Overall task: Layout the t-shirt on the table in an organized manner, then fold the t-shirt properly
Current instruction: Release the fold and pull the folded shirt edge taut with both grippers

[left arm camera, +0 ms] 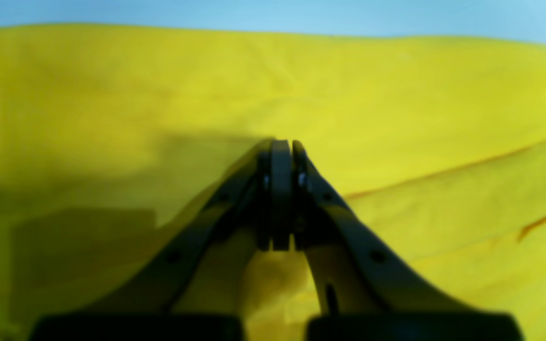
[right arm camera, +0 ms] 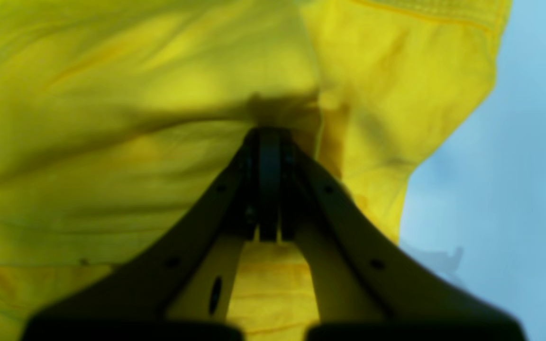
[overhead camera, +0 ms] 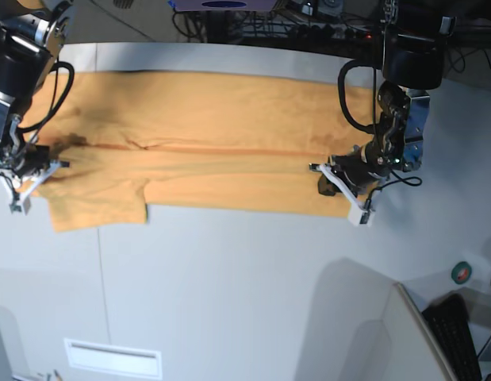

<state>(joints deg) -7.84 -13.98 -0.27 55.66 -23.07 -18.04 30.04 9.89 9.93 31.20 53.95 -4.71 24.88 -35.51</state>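
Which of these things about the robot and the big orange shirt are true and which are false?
1. The light-orange short-sleeved cotton t-shirt lies stretched across the pale grey-white table. True.
2. The shirt is rolled into a ball. False: it is spread out long and flat, folded along a crease.
3. The left end effector is shut, its tips against the cloth. True.
4. The right end effector is wide open, far above the shirt. False: it is shut, right at the cloth beside the sleeve.
5. Both arms are at the same end of the shirt. False: one is at each end.
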